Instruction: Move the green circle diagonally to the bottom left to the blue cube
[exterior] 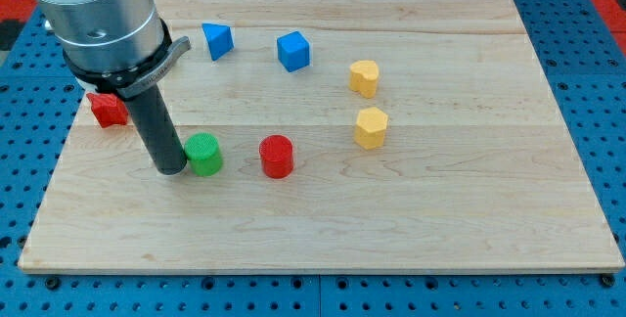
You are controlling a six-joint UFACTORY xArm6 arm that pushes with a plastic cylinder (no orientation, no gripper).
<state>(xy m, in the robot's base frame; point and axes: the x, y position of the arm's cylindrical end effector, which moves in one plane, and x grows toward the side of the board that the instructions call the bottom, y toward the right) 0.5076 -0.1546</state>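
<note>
The green circle (204,154) is a short green cylinder on the wooden board (391,209), left of centre. My tip (172,168) rests on the board right against its left side. The blue cube (292,51) sits near the view's top, up and right of the green circle. The rod and the arm's grey body rise toward the view's top left.
A red cylinder (277,156) stands just right of the green circle. A blue triangular block (216,39) is left of the blue cube. A red star (108,109) is partly hidden behind the arm. A yellow heart (364,77) and a yellow hexagon (371,127) lie right of centre.
</note>
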